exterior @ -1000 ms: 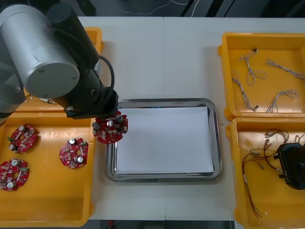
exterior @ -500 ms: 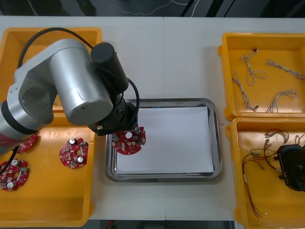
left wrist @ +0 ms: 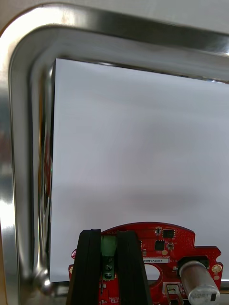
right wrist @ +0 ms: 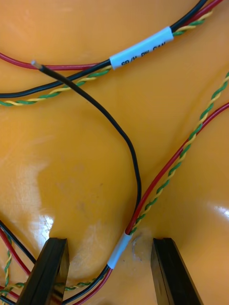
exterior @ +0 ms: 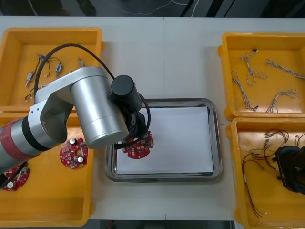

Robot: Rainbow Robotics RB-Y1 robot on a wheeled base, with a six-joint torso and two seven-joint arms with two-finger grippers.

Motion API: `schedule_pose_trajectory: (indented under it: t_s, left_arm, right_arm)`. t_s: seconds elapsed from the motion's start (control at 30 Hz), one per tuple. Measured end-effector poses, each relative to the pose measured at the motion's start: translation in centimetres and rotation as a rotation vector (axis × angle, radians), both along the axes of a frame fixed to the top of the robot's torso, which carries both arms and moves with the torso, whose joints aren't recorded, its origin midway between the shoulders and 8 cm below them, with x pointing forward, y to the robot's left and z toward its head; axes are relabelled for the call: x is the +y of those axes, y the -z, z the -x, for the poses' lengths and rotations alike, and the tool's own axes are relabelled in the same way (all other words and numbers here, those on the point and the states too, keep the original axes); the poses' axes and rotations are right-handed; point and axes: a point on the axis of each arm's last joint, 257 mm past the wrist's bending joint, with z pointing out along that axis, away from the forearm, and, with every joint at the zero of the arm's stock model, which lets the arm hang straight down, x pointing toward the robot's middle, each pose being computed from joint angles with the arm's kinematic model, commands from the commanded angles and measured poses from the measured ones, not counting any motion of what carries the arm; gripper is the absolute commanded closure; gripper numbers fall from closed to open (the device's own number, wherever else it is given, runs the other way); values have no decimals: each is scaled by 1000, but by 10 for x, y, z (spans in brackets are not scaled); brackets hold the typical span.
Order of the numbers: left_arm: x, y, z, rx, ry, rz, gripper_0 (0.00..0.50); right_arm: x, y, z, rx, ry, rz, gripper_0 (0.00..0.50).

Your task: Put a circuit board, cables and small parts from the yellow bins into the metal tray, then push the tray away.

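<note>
While the left gripper [left wrist: 109,234] clamps its black fingers [left wrist: 89,267] on a green block at the edge of a round red circuit board [exterior: 138,149], that board sits over the white inside of the metal tray [exterior: 217,143], close to the tray's left near corner; whether it rests on the white surface or hangs just above it cannot be told. Beside the tray, the near left yellow bin [exterior: 47,210] holds three more boards [exterior: 73,153], one hidden under the arm, and the far left bin [exterior: 14,43] holds small metal parts [exterior: 31,78]. Across the table the right gripper [exterior: 290,171] hangs low in the near right yellow bin [exterior: 238,191], its fingers [right wrist: 50,271] spread wide, with a white-sleeved bundle of red and black cables [right wrist: 119,250] lying between them and clear of both. Twisted cables [exterior: 252,76] lie loose in the far right bin [exterior: 224,71]
</note>
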Motion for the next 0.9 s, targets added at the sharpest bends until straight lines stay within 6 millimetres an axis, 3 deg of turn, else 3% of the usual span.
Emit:
schedule_pose_trajectory:
  t_s: [0.03, 0.07, 0.13, 0.27, 0.7, 0.9]
  left_arm:
    - [1, 3, 1, 3, -1, -1, 500]
    - [2, 6, 2, 5, -3, -1, 500]
    - [2, 11, 2, 0, -5, 1, 500]
    - [2, 21, 3, -11, -2, -1, 500]
    - [7, 46, -1, -18, -3, -18, 498]
    - [7, 46, -1, -19, -3, -18, 496]
  right_arm:
    - [0, 0, 0, -1, 1, 0, 165]
    - [-1, 1, 1, 0, 1, 1, 206]
    - [-1, 2, 2, 2, 2, 1, 348]
    - [-2, 3, 5, 8, 4, 1, 500]
    - [-2, 2, 5, 5, 4, 4, 500]
    - [-2, -11, 20, 50, -8, 8, 500]
